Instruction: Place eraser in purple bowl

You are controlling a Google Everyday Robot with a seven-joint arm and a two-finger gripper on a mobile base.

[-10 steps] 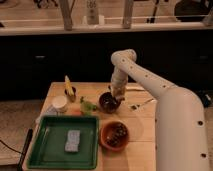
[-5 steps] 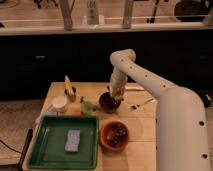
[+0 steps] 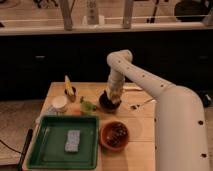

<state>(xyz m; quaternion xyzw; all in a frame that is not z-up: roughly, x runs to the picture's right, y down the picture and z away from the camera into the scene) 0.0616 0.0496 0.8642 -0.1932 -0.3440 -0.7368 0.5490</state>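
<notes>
We see a white robot arm reaching across a wooden table (image 3: 140, 150), its gripper (image 3: 113, 96) lowered directly over a dark bowl (image 3: 108, 104) that we take to be the purple bowl, near the middle of the table. The pincer sits at or just inside the bowl's rim, and we cannot tell whether it is released or clenched, nor whether it holds anything. We cannot make out the eraser itself; if it is present, it is hidden at the pincer or inside the bowl beneath it. In front of the pincer, toward the camera, stands an orange bowl (image 3: 114, 135) with dark contents. To the front and left of the pincer lies a green tray (image 3: 50, 155) holding a pale sponge (image 3: 73, 141). Just left of the pincer we see some green leafy item (image 3: 88, 105), a white cup (image 3: 59, 103) and a yellow object (image 3: 68, 86) standing upright. We judge the step in hand to be the placing itself, over the bowl. The next move likely calls for lifting straight up without tipping the bowl.
</notes>
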